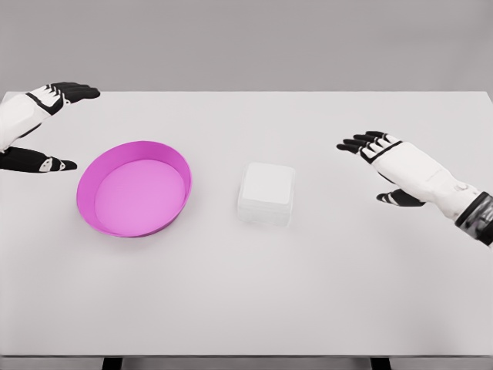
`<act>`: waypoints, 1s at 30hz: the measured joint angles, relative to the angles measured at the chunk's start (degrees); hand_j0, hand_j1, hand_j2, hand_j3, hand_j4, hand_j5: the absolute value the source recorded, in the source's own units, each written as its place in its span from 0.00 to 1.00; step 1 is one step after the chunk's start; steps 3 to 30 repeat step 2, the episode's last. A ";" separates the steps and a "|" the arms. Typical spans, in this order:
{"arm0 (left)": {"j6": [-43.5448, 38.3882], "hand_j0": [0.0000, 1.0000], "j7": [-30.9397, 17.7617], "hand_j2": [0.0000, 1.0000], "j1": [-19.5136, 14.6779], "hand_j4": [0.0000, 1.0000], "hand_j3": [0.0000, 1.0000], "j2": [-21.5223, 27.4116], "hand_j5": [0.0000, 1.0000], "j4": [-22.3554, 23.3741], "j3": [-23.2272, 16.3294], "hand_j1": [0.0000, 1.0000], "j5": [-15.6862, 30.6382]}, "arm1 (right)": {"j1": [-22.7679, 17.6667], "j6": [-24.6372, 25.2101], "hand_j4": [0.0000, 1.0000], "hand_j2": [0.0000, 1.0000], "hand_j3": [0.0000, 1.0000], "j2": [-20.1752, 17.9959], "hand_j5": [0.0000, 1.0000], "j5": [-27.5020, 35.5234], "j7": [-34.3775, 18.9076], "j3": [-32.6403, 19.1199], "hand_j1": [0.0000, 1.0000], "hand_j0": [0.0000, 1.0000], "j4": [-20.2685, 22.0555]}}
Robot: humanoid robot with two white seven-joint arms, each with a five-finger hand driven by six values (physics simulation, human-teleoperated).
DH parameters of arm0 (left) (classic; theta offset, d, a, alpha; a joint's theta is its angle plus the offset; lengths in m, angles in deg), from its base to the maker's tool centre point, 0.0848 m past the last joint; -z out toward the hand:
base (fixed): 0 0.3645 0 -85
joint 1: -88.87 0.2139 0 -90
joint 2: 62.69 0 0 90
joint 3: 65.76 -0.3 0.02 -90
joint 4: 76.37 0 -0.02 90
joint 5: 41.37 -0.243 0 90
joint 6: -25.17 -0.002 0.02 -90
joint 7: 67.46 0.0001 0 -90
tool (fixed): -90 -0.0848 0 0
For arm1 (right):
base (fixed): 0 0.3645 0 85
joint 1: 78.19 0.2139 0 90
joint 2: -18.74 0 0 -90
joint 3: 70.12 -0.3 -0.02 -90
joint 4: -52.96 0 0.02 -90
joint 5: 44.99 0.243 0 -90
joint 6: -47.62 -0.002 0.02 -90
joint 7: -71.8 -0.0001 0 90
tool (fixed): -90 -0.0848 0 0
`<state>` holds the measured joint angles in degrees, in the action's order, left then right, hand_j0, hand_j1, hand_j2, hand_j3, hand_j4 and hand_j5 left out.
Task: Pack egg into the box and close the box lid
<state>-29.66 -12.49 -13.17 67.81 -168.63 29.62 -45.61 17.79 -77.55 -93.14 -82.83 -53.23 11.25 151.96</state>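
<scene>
At the far left our left hand (35, 127) hovered with fingers spread, holding nothing, just beside the round shallow magenta bowl (91, 179), which was empty inside. Near the middle of the white table (308, 293) lay the small white square box (266, 193), its lid down; we could not see any egg. Wide free surface lay toward the near edge. Our right hand (397, 166) stayed apart from the box, also spread and empty.

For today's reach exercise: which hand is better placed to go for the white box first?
Probably the right hand: open, facing the white box across bare table. The left hand has the pink bowl between.
</scene>
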 measured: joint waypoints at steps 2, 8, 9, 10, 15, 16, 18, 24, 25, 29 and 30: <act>0.00 1.00 0.00 1.00 0.00 1.00 1.00 -0.01 1.00 -0.01 -0.05 1.00 -0.04 | 0.00 0.00 1.00 1.00 1.00 0.01 1.00 0.01 0.00 -0.07 1.00 1.00 -0.03; 0.00 1.00 0.00 1.00 0.00 1.00 1.00 -0.01 1.00 -0.01 -0.05 1.00 -0.04 | 0.00 0.00 1.00 1.00 1.00 0.01 1.00 0.01 0.00 -0.07 1.00 1.00 -0.03; 0.00 1.00 0.00 1.00 0.00 1.00 1.00 -0.01 1.00 -0.01 -0.05 1.00 -0.04 | 0.00 0.00 1.00 1.00 1.00 0.01 1.00 0.01 0.00 -0.07 1.00 1.00 -0.03; 0.00 1.00 0.00 1.00 0.00 1.00 1.00 -0.01 1.00 -0.01 -0.05 1.00 -0.04 | 0.00 0.00 1.00 1.00 1.00 0.01 1.00 0.01 0.00 -0.07 1.00 1.00 -0.03; 0.00 1.00 0.00 1.00 0.00 1.00 1.00 -0.01 1.00 -0.01 -0.05 1.00 -0.04 | 0.00 0.00 1.00 1.00 1.00 0.01 1.00 0.01 0.00 -0.07 1.00 1.00 -0.03; 0.00 1.00 0.00 1.00 0.00 1.00 1.00 -0.01 1.00 -0.01 -0.05 1.00 -0.04 | 0.00 0.00 1.00 1.00 1.00 0.01 1.00 0.01 0.00 -0.07 1.00 1.00 -0.03; 0.00 1.00 0.00 1.00 0.00 1.00 1.00 -0.01 1.00 -0.01 -0.05 1.00 -0.04 | 0.00 0.00 1.00 1.00 1.00 0.01 1.00 0.01 0.00 -0.07 1.00 1.00 -0.03; 0.00 1.00 0.00 1.00 0.00 1.00 1.00 -0.01 1.00 -0.01 -0.05 1.00 -0.04 | 0.00 0.00 1.00 1.00 1.00 0.01 1.00 0.01 0.00 -0.07 1.00 1.00 -0.03; 0.00 1.00 0.00 1.00 0.00 1.00 1.00 -0.01 1.00 -0.01 -0.05 1.00 -0.04 | 0.00 0.00 1.00 1.00 1.00 0.01 1.00 0.01 0.00 -0.07 1.00 1.00 -0.03; 0.00 1.00 0.00 1.00 0.00 1.00 1.00 -0.01 1.00 -0.01 -0.05 1.00 -0.04 | 0.00 0.00 1.00 1.00 1.00 0.01 1.00 0.01 0.00 -0.07 1.00 1.00 -0.03; 0.00 1.00 0.00 1.00 0.00 1.00 1.00 -0.01 1.00 -0.01 -0.05 1.00 -0.04 | 0.00 0.00 1.00 1.00 1.00 0.01 1.00 0.01 0.00 -0.07 1.00 1.00 -0.03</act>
